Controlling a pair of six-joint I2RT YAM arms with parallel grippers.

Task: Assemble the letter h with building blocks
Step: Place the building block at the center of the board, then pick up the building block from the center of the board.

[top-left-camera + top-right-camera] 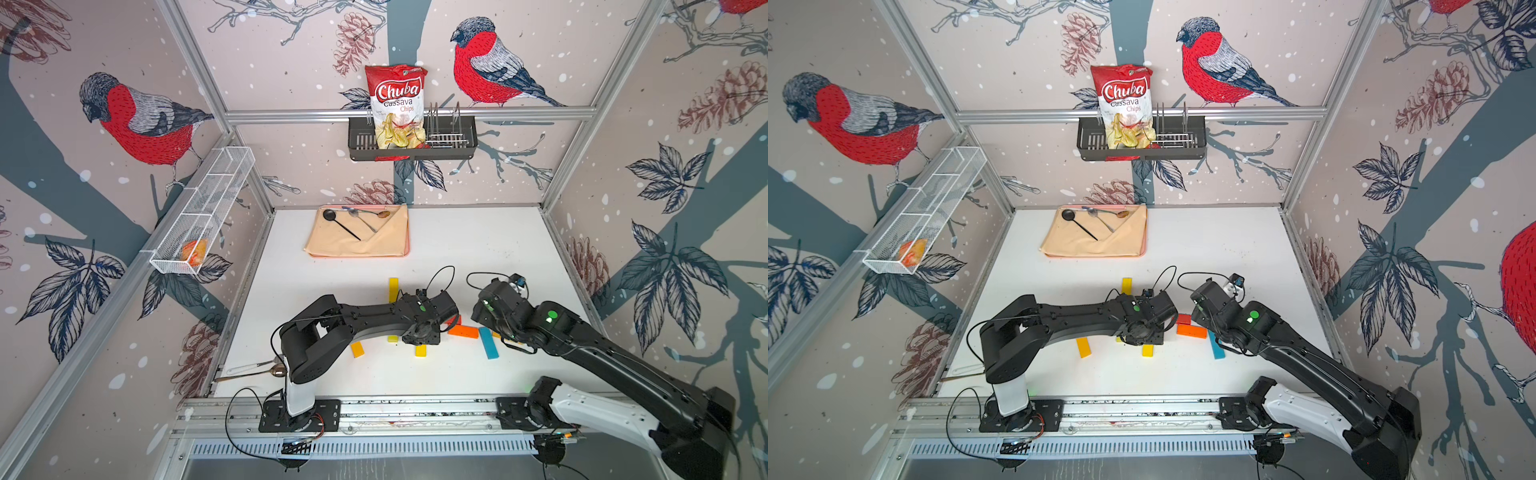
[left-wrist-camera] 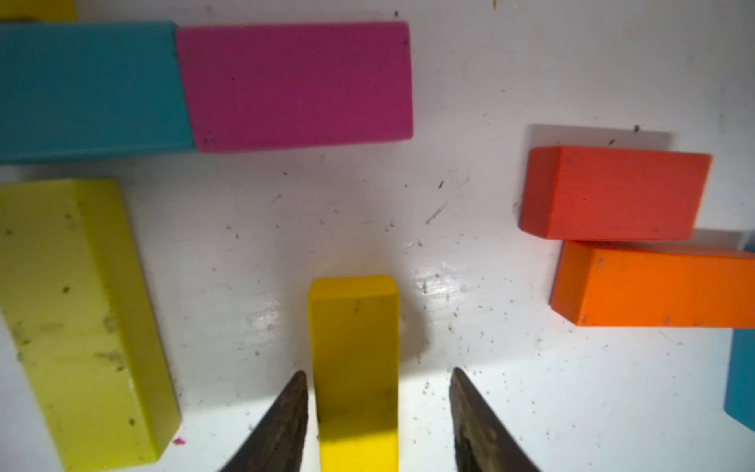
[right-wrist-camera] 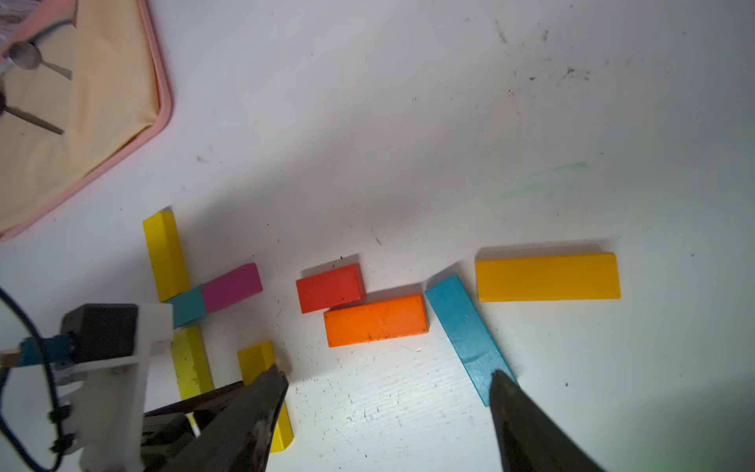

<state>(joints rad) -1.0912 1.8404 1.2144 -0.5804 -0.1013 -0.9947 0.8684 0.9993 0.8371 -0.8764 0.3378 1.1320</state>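
In the left wrist view a yellow block (image 2: 354, 359) lies flat on the white table between the spread fingers of my left gripper (image 2: 379, 372), and neither finger presses on it. Beyond it a short teal block (image 2: 90, 90) butts against a magenta block (image 2: 294, 81), with another yellow block (image 2: 77, 318) beside them. A red block (image 3: 329, 288), an orange block (image 3: 376, 321), a long teal block (image 3: 465, 331) and an amber block (image 3: 547, 277) lie close together. My right gripper (image 3: 388, 378) hovers open over bare table near them. Another amber block (image 1: 357, 350) lies apart.
A pink tray (image 1: 357, 256) with a beige cloth and spoons sits at the back of the table. On the back wall hangs a black rack (image 1: 411, 143) with a chips bag. A white wire basket (image 1: 199, 220) is on the left wall. Two spoons (image 1: 249, 370) lie at the table's front left edge.
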